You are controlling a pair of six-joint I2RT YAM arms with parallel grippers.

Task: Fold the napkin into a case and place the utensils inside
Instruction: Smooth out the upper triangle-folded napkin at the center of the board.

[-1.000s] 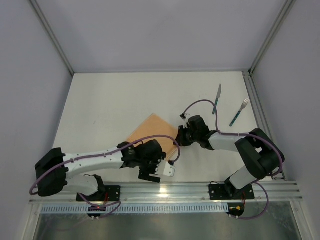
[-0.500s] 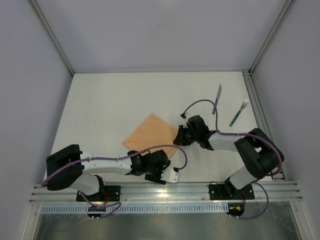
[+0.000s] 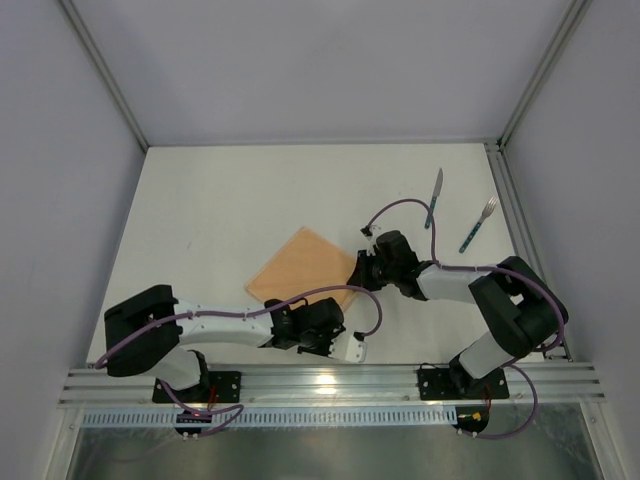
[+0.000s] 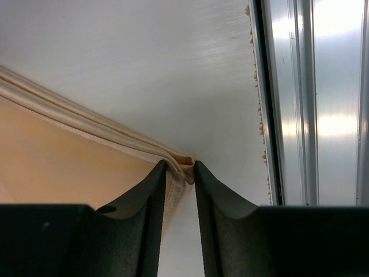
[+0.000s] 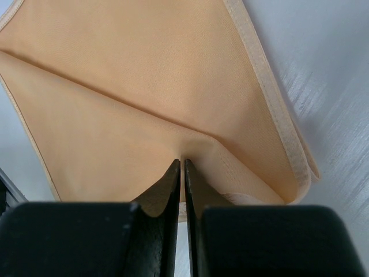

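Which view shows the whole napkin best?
Top external: the napkin lies nearly whole in view, with only its near and right corners covered. Right wrist shows a folded part close up; left wrist shows only one layered corner.

Even, diffuse light from above keeps the white worktop (image 3: pixel 250 200) bright with only faint, soft shadows, the metal rail (image 3: pixel 325 381) at its near edge flares with glare in the overhead and left wrist views, and the napkin (image 5: pixel 144 86) shows sharp while the closest foreground blurs.
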